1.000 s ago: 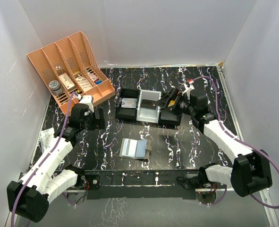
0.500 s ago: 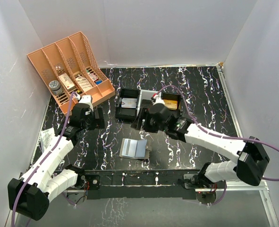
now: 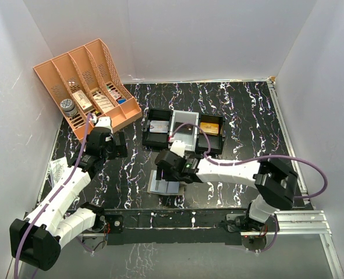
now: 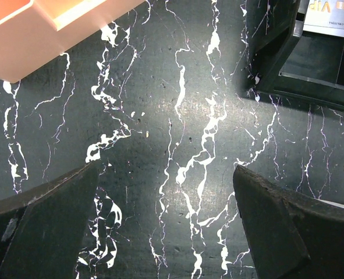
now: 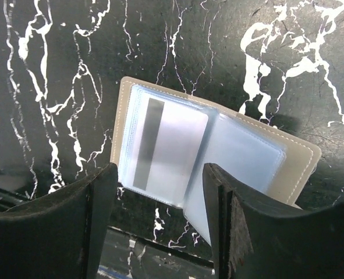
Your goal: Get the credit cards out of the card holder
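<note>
The card holder (image 5: pixel 265 157) lies open on the table near its front edge, and in the top view it (image 3: pixel 158 187) is partly covered by my right arm. Its clear left sleeve holds a pale credit card (image 5: pixel 172 145) with a dark stripe. My right gripper (image 5: pixel 160 226) hovers just above the holder's far part, jaws apart with nothing held. In the black tray (image 3: pixel 183 146) lie three cards: a grey one (image 3: pixel 157 127), a pale one (image 3: pixel 184 131) and an orange one (image 3: pixel 209 127). Left of the tray, my left gripper (image 3: pixel 118 145) stands wide open (image 4: pixel 166 232) over bare table.
The big orange lattice organiser (image 3: pixel 87 81) with small items stands at the back left, and its corner (image 4: pixel 43 29) shows in the left wrist view. The tray's corner (image 4: pixel 300 75) with a pale card (image 4: pixel 326 17) lies ahead right of my left gripper. White walls surround the table.
My right arm swung from the tray's right compartment leftward and toward the front edge, ending over the card holder. Its jaws narrowed. The orange card now lies uncovered in the tray. The left arm stayed still.
</note>
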